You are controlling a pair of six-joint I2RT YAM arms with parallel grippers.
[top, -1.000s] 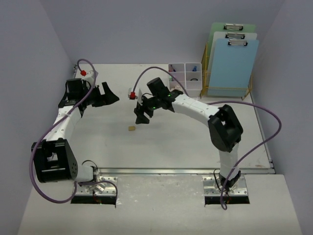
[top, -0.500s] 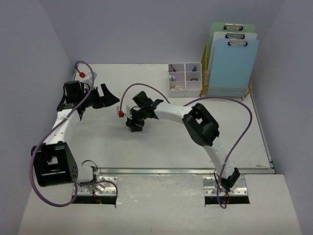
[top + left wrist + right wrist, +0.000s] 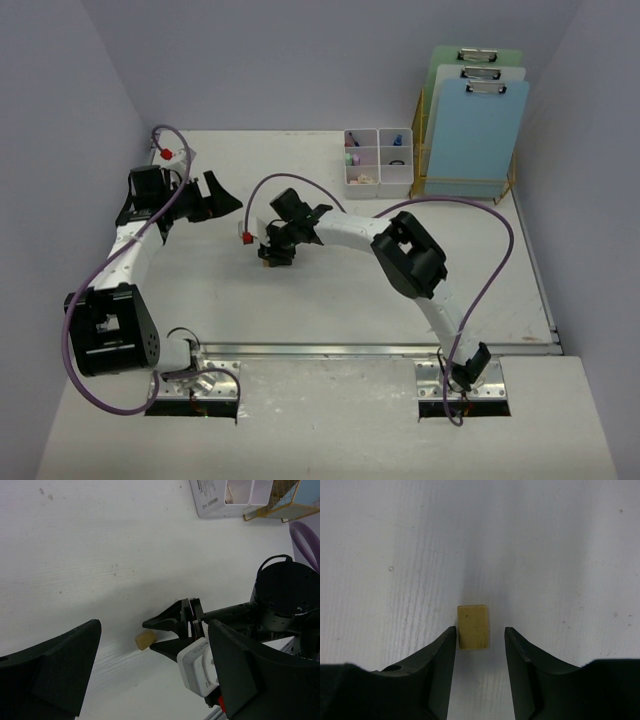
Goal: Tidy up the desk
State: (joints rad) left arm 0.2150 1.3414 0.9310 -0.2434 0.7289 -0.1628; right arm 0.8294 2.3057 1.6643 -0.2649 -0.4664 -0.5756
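Observation:
A small tan block (image 3: 474, 626) lies on the white desk (image 3: 400, 290). My right gripper (image 3: 480, 631) is open and low over it, one jaw on each side. The left jaw is almost touching the block and the right jaw stands a little apart. In the top view the right gripper (image 3: 272, 254) covers the block at mid-desk. The left wrist view shows the block (image 3: 145, 640) between the right gripper's tips (image 3: 148, 635). My left gripper (image 3: 226, 196) is open and empty, held above the desk's left side and pointing toward the block.
A white compartmented organizer box (image 3: 378, 162) with small items stands at the back. A gold wire rack (image 3: 425, 150) holding clipboards (image 3: 475, 125) is at the back right. A metal rail (image 3: 340, 350) runs along the near edge.
My right arm came down, so its open jaws now straddle the tan block. The block has not moved. The left arm is nearly still.

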